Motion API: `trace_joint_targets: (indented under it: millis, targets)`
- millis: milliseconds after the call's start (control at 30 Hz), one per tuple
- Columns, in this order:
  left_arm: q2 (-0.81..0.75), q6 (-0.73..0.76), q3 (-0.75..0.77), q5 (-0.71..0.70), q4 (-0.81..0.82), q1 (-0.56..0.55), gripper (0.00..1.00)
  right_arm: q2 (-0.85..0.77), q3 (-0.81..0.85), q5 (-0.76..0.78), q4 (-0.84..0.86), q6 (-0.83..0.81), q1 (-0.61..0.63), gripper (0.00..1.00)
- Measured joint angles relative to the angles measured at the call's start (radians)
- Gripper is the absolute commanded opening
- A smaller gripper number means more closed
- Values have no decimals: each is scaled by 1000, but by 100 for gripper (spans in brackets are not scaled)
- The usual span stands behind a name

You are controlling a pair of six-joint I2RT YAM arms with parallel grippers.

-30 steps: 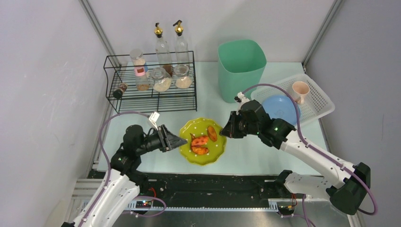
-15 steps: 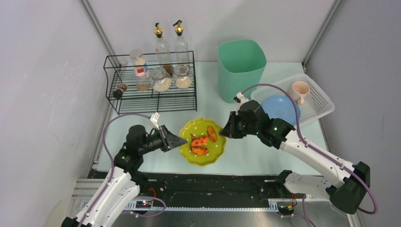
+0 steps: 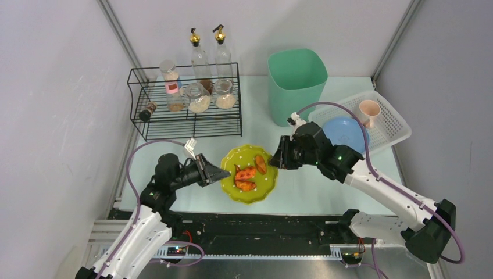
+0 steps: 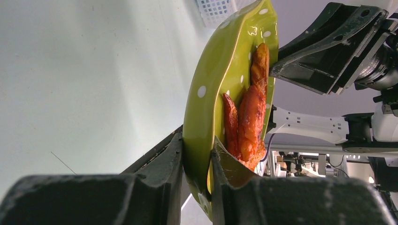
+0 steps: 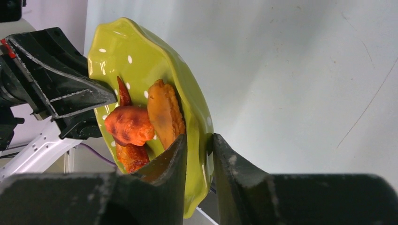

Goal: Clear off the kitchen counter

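The kitchen counter (image 3: 325, 186) is a pale mint-green tabletop enclosed by grey walls and aluminium frame posts.

At the rear left stands a black wire rack (image 3: 186, 125) holding several jars (image 3: 199, 97), with two glass bottles (image 3: 199, 58) behind it. In front of the rack, the left gripper (image 3: 224, 173) is clamped on the left rim of a yellow-green dotted plate (image 3: 261, 183) that carries orange food pieces (image 3: 246, 174). The right gripper (image 3: 278, 160) meets the plate's opposite rim. Behind it stands a green bin (image 3: 296, 84). At the far right a white basket (image 3: 392, 125) holds a blue bowl (image 3: 343, 131) and a pink cup (image 3: 368, 110); the right arm crosses in front of the bowl.

The overhead view hides both contact points beneath the gripper bodies. The left wrist view shows both fingers (image 4: 159, 164) pressed against the rim. The right wrist view shows the rim lying between that gripper's fingers, but it is not possible to tell whether they press on it.
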Motion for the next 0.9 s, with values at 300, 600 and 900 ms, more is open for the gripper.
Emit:
trace_joint_targets:
  millis: [300,600,900]
  targets:
    - [-6,-7,0,4,2,0,0,-8,6,-25,1,-1,2,43]
    - [-26,-7,0,5,-8,-5,0,-101,-17,-27,16,0,-13,45]
    - [-37,-7,0,5,-24,-5,0,-176,-129,-35,39,26,-40,46]
